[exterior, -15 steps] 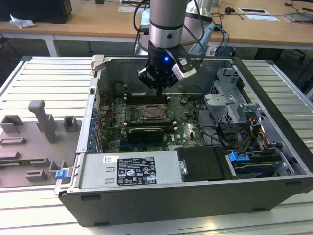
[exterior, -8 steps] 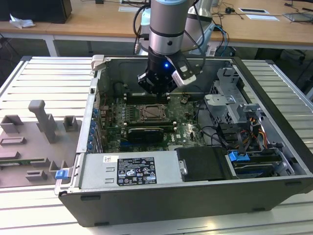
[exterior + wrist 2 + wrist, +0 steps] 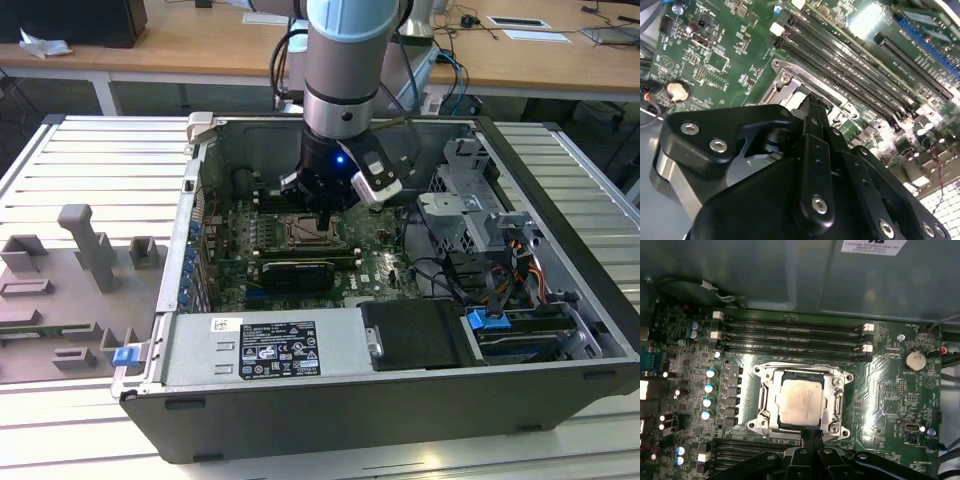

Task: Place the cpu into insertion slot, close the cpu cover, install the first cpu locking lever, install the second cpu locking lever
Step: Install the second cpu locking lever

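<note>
1. Gripper (image 3: 811, 436) is down inside the open PC case (image 3: 560, 400), fingers pressed together, nothing held, tips at the insertion slot (image 3: 801, 399) edge.
2. The cpu (image 3: 799, 401) sits in the slot, on the green motherboard (image 3: 885, 390).
3. The cpu cover (image 3: 837, 400) lies flat around the cpu.

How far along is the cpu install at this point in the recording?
Done: the cpu sits in the insertion slot, and the cpu cover lies flat around it, so it looks closed. In hand: the gripper, fingers together and holding nothing visible, is at the socket's edge. Left: I cannot tell whether either locking lever is latched.
</note>
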`<state>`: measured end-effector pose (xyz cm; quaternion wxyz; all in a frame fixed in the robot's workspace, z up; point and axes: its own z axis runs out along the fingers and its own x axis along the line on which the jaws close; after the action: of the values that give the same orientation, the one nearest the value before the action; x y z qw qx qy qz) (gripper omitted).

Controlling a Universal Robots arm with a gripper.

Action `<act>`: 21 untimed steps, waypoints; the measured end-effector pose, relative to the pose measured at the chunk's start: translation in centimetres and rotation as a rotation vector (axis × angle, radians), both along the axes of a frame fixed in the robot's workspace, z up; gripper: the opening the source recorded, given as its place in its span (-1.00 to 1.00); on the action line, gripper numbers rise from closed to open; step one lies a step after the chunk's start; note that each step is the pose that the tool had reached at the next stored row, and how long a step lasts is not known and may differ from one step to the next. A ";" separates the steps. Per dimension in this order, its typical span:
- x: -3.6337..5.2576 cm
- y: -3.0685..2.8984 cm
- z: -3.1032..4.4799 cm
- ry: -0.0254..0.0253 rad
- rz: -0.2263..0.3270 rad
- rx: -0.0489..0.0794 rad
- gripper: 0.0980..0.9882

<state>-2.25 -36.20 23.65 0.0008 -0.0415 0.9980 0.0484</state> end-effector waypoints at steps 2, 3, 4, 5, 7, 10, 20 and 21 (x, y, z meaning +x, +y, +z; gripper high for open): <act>-0.08 -0.87 -0.04 0.0000 0.001 0.009 -0.98; -0.11 -1.10 -0.04 -0.0001 0.001 0.011 -0.98; -0.21 -1.24 -0.05 0.0001 0.001 0.012 -0.98; -0.49 -1.36 -0.07 0.0000 0.001 0.015 -0.98; -1.32 -1.42 -0.20 -0.0001 0.002 0.018 -0.98; -2.61 -1.44 -1.08 0.0000 0.002 0.018 -0.98; -3.94 -2.08 -2.40 -0.0001 0.004 0.054 -0.98; -4.06 -2.17 -2.41 -0.0001 0.004 0.064 -0.98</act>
<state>-6.31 -38.37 21.24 0.0021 -0.0433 0.9958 0.0803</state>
